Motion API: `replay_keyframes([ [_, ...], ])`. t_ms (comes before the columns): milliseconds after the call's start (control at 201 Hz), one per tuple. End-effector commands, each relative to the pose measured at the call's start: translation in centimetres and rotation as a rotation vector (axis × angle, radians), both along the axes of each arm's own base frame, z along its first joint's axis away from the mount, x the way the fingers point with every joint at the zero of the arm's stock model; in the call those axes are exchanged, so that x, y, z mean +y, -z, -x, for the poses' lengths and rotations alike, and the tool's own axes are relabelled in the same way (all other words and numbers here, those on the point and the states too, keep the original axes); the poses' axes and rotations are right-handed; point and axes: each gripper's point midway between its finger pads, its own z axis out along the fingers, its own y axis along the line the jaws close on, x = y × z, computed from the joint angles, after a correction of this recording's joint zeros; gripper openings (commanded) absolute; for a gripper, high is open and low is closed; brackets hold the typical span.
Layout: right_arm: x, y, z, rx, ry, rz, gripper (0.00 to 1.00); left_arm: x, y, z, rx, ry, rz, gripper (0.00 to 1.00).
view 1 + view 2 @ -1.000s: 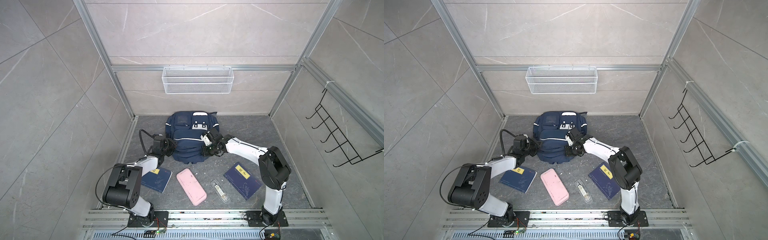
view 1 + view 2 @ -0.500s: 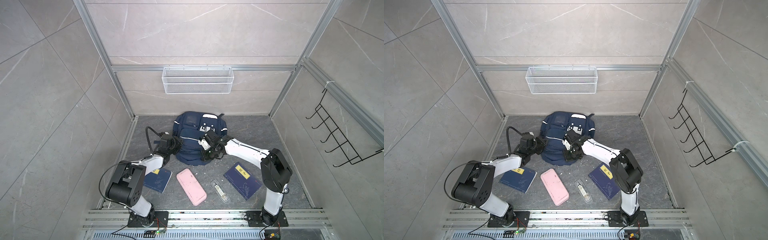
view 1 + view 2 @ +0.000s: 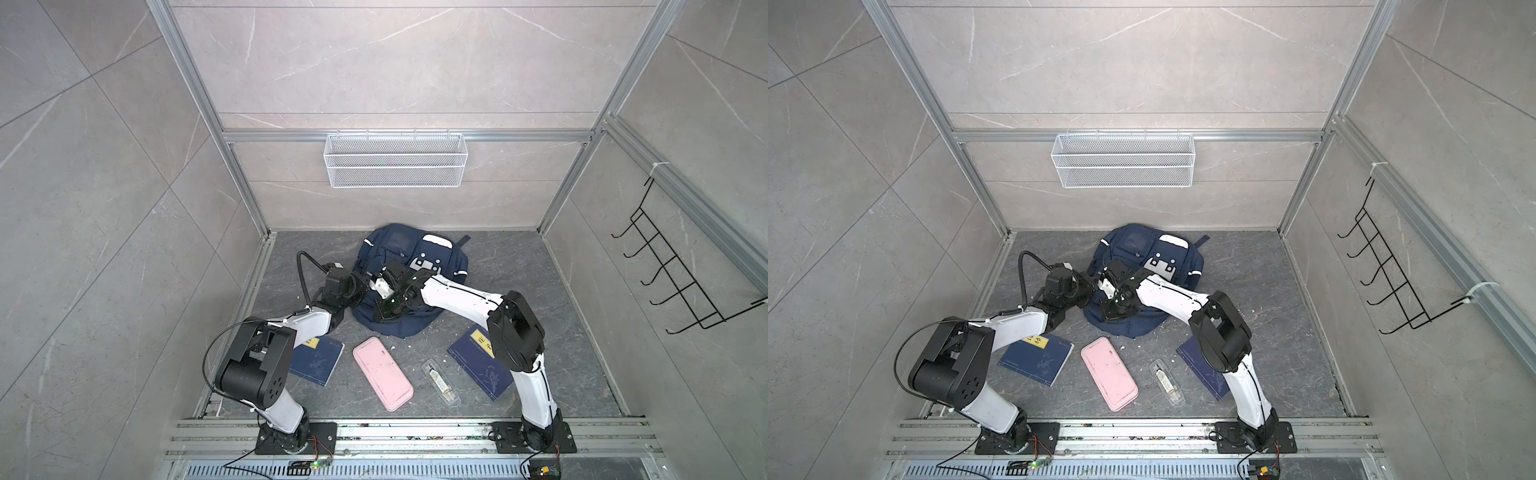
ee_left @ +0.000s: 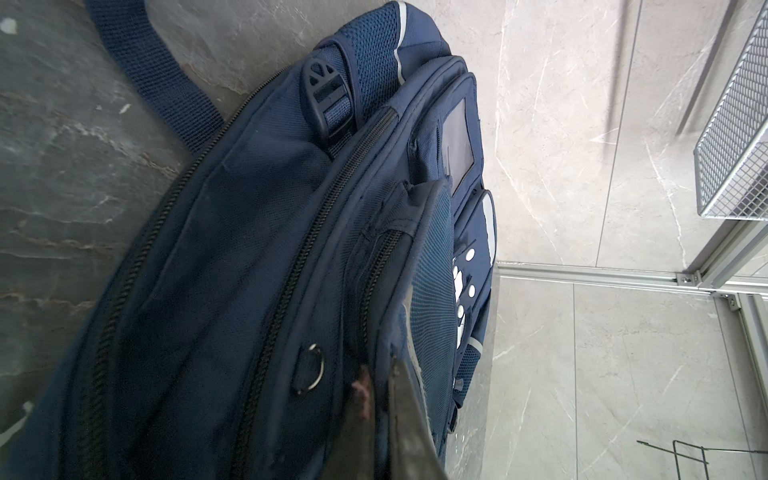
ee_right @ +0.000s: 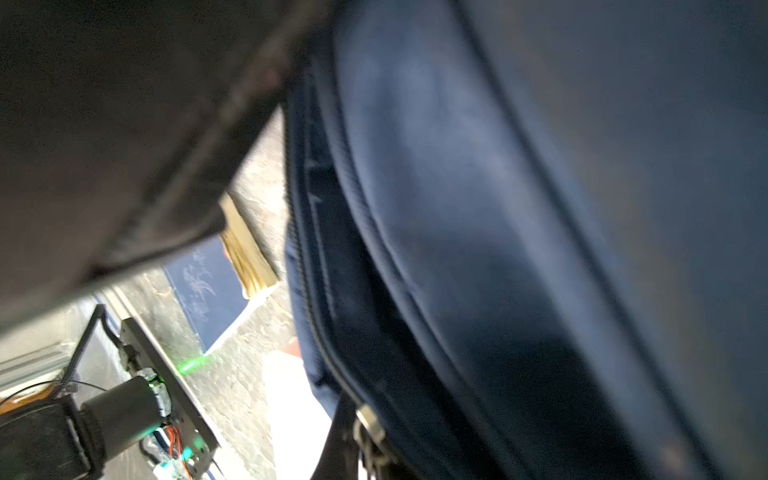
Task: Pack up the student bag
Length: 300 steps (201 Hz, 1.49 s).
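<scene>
The bag lies at the surface's back, long axis toward the wall; the left hand pinches its side fabric, and the right hand, pressed together, sits on its near front.

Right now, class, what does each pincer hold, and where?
The left pincer pinches the student bag by a side pocket's edge; the right pincer is shut against its near front, exact hold blurred.

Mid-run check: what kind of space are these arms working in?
Probably a purpose-built robot test cell: grey tiled walls set in an aluminium frame, with a white wire basket and a black hook rack mounted on them.
</scene>
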Motion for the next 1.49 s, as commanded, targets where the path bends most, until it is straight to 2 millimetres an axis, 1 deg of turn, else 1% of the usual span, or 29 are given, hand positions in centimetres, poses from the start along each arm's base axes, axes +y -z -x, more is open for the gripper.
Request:
replay_keyframes([
  [0,1.4,-2.1,-1.6,-0.065,0.019,-0.065,0.00,-0.4,-3.1,-0.7,-0.096,0.008,0.037,0.00],
  [90,0.0,-2.1,-2.4,-0.075,0.046,-0.047,0.00,1.4,-3.1,-0.4,-0.095,-0.031,0.032,0.00],
  [254,-3.9,-2.3,-4.6,-0.090,0.126,-0.013,0.00,5.9,-2.8,0.9,-0.091,-0.138,0.022,0.00],
  [294,-4.8,-2.4,-5.1,-0.092,0.143,-0.011,0.00,6.6,-2.8,1.4,-0.092,-0.158,0.018,0.00],
  [343,-5.9,-2.7,-5.7,-0.099,0.163,-0.007,0.00,6.9,-2.8,1.9,-0.093,-0.169,0.012,0.00],
  [448,-8.0,-3.4,-6.6,-0.124,0.195,0.014,0.00,7.0,-2.5,2.6,-0.090,-0.173,0.022,0.00],
  [513,-8.9,-3.8,-6.9,-0.132,0.201,0.021,0.00,6.4,-2.4,2.7,-0.090,-0.161,0.026,0.00],
  [577,-9.3,-4.4,-6.8,-0.143,0.192,0.027,0.00,5.3,-2.6,2.6,-0.095,-0.137,0.027,0.00],
  [667,-9.3,-5.0,-6.4,-0.137,0.175,0.025,0.00,3.2,-2.8,2.1,-0.103,-0.093,0.028,0.00],
  [786,-8.2,-5.2,-5.2,-0.117,0.137,0.014,0.00,0.6,-2.8,1.0,-0.104,-0.054,0.050,0.00],
  [931,-5.7,-5.3,-3.0,-0.125,0.063,0.022,0.00,-1.5,-2.7,-0.1,-0.103,-0.034,0.082,0.00],
  [1085,-2.4,-5.3,-1.3,-0.129,0.005,0.005,0.00,-2.2,-2.1,-0.3,-0.092,-0.038,0.080,0.00],
  [1304,2.1,-4.4,-0.9,-0.111,-0.041,-0.031,0.00,-2.8,-1.8,-0.3,-0.089,-0.037,0.081,0.00],
  [1388,2.8,-3.3,-1.2,-0.101,-0.044,-0.018,0.00,-2.8,-1.7,-0.1,-0.087,-0.037,0.086,0.00],
  [1488,2.2,-2.1,-1.5,-0.111,-0.032,0.021,0.00,-2.5,-2.2,-0.1,-0.098,-0.032,0.071,0.00],
])
